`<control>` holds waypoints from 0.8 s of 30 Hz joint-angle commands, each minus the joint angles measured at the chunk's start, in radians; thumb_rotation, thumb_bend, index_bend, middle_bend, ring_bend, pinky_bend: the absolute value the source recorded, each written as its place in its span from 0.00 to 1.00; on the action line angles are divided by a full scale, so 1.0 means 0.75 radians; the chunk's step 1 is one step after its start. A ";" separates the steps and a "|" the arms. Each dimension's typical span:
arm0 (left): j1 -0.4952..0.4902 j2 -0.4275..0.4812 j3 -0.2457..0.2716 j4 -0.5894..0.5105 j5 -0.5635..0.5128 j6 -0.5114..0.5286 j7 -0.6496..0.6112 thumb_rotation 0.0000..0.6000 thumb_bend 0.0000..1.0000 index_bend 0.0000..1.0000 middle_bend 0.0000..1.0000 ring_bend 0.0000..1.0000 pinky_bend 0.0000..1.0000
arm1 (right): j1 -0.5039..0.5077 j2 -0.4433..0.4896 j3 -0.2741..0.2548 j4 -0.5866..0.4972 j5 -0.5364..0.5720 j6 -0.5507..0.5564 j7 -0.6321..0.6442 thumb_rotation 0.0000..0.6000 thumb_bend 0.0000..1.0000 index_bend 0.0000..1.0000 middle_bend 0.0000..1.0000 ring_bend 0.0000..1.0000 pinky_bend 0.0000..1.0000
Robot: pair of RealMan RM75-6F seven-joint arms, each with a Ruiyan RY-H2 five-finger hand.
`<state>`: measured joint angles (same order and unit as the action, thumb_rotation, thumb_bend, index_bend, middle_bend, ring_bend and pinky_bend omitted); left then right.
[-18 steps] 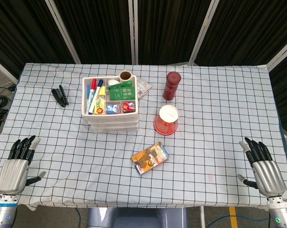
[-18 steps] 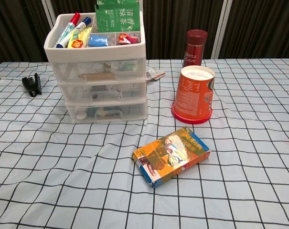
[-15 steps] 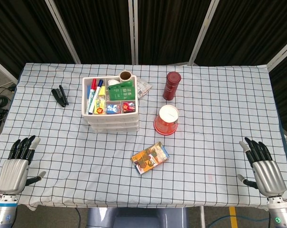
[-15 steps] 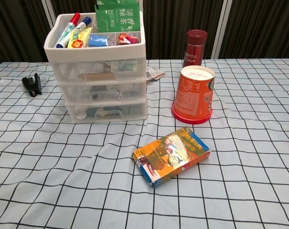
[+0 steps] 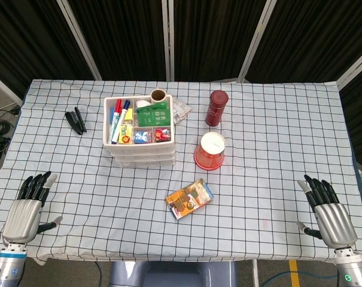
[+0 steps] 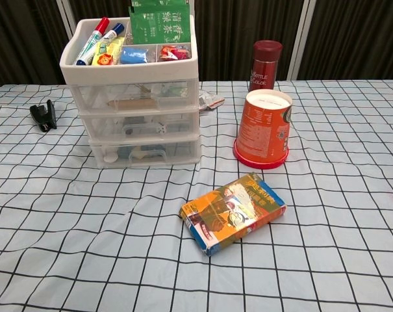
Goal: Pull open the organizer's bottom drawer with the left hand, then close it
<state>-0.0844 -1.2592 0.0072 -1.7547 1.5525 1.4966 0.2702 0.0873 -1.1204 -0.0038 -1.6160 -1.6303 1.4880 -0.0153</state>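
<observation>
A white three-drawer organizer [image 5: 140, 136] [image 6: 138, 97] stands left of centre, its top tray filled with markers and small packets. The bottom drawer [image 6: 144, 151] is closed, with a clear handle on its front. My left hand [image 5: 29, 206] hovers flat at the near left table edge, fingers spread, holding nothing, well away from the organizer. At the near right edge my right hand [image 5: 328, 212] is likewise spread and empty. Neither hand appears in the chest view.
An upturned orange cup [image 5: 210, 150] [image 6: 264, 129] stands right of the organizer, a dark red bottle [image 5: 216, 108] [image 6: 266, 65] behind it. A colourful box [image 5: 189, 198] [image 6: 233, 212] lies in front. A black clip [image 5: 76, 121] [image 6: 44, 115] sits far left.
Both hands have shifted slightly: the left a little right and down, the right a little left and down. The organizer and other objects are unmoved.
</observation>
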 commanded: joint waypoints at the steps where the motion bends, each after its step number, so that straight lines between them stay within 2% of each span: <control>1: -0.006 -0.039 -0.028 -0.001 -0.001 0.020 -0.033 1.00 0.10 0.00 0.05 0.06 0.09 | 0.000 0.004 0.001 -0.003 0.003 -0.001 0.006 1.00 0.05 0.05 0.00 0.00 0.00; 2: -0.009 -0.070 -0.049 0.010 -0.003 0.037 -0.056 1.00 0.13 0.00 0.16 0.18 0.21 | 0.000 0.007 0.002 -0.004 0.006 -0.002 0.010 1.00 0.05 0.05 0.00 0.00 0.00; 3: -0.015 -0.092 -0.061 0.015 -0.009 0.036 -0.082 1.00 0.17 0.00 0.33 0.34 0.35 | 0.000 0.009 0.003 -0.005 0.009 -0.003 0.013 1.00 0.05 0.05 0.00 0.00 0.00; 6: -0.040 -0.125 -0.083 0.007 -0.031 0.004 -0.146 1.00 0.28 0.00 0.74 0.72 0.59 | -0.001 0.015 0.002 -0.009 0.010 -0.003 0.020 1.00 0.05 0.05 0.00 0.00 0.00; 9: -0.063 -0.149 -0.101 -0.010 -0.053 -0.031 -0.195 1.00 0.37 0.06 0.90 0.87 0.70 | -0.002 0.020 0.002 -0.013 0.007 0.001 0.027 1.00 0.05 0.05 0.00 0.00 0.00; 14: -0.134 -0.188 -0.132 -0.098 -0.168 -0.187 -0.299 1.00 0.49 0.12 0.96 0.94 0.80 | -0.003 0.030 0.000 -0.018 0.002 0.005 0.045 1.00 0.05 0.05 0.00 0.00 0.00; 20: -0.225 -0.198 -0.175 -0.201 -0.390 -0.406 -0.338 1.00 0.50 0.10 0.96 0.96 0.83 | -0.005 0.048 0.004 -0.025 0.006 0.012 0.079 1.00 0.05 0.05 0.00 0.00 0.00; 24: -0.310 -0.219 -0.226 -0.259 -0.611 -0.565 -0.342 1.00 0.50 0.07 0.96 0.96 0.83 | -0.007 0.063 0.004 -0.028 0.001 0.018 0.113 1.00 0.05 0.05 0.00 0.00 0.00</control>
<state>-0.2639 -1.4094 -0.1292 -1.9074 1.1985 1.1573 0.0242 0.0826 -1.0762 -0.0009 -1.6364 -1.6282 1.5005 0.0650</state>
